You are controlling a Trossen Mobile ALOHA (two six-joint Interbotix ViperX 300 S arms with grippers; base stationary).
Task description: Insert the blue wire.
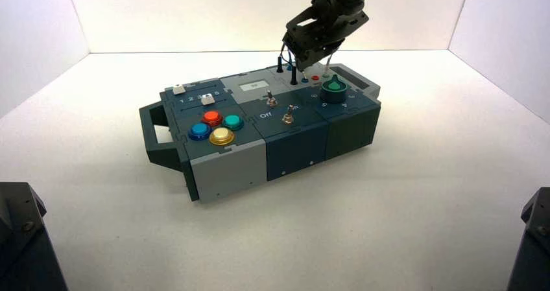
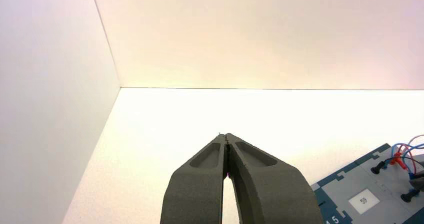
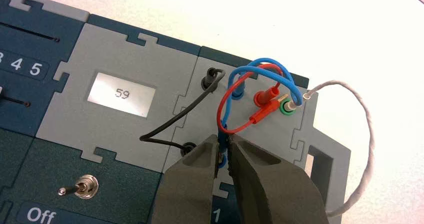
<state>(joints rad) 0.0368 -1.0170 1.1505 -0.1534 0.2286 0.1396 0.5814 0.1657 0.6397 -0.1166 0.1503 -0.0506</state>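
while reaching down from above over the far right part of the box (image 1: 259, 155), right gripper (image 1: 310, 59) angled steeply, fingertips pointing at the wire panel behind the green knob (image 1: 334, 89). in the right wrist view, right gripper (image 3: 224, 151) nearly closed, clenched on the blue wire (image 3: 223, 115) close to its lower plug end, right at the grey panel's surface. blue wire arching up from between the fingers (image 3: 192, 176), looping over, other end seated in a blue socket (image 3: 239, 90) further along the panel. red wire (image 3: 231, 95) looped across the blue one, red plug (image 3: 264, 113) lying flat near a green socket (image 3: 287, 107). black wire (image 3: 177, 116) running between two black plugs. white wire (image 3: 367, 134) curving wide off the box's edge. small display (image 3: 121, 94) reading 59; toggle switch (image 3: 80, 188) above the "Off" label.

left gripper (image 2: 227, 143) parked off to the left, held above the bare white table (image 2: 165, 119), fingers pressed together, gripping nothing, only the box's corner (image 2: 370, 184) at the edge of its view.
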